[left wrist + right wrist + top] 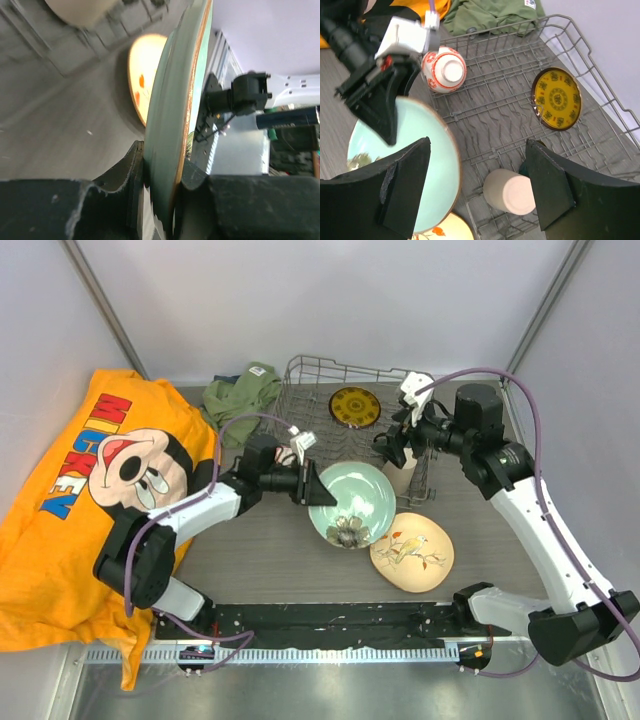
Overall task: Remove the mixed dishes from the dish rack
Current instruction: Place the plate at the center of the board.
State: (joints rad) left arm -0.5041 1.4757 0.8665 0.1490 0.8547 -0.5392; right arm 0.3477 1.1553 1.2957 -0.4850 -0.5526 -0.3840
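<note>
My left gripper (318,486) is shut on the near-left rim of the pale green plate (352,502), which hangs tilted at the front of the dish rack (310,368). In the left wrist view the plate (175,100) stands on edge between the gripper's (162,165) pads. My right gripper (479,144) hovers open above the rack (520,125), over an upturned beige cup (512,192). The small yellow plate (556,99) and a red-patterned bowl (445,70) sit in the rack. The cream bird plate (412,552) lies on the table. The teal mug is mostly hidden.
An orange Mickey shirt (90,490) covers the table's left side. A green cloth (240,395) is bunched by the rack's far left corner. The bird plate lies just in front of the rack's right end, close under the green plate.
</note>
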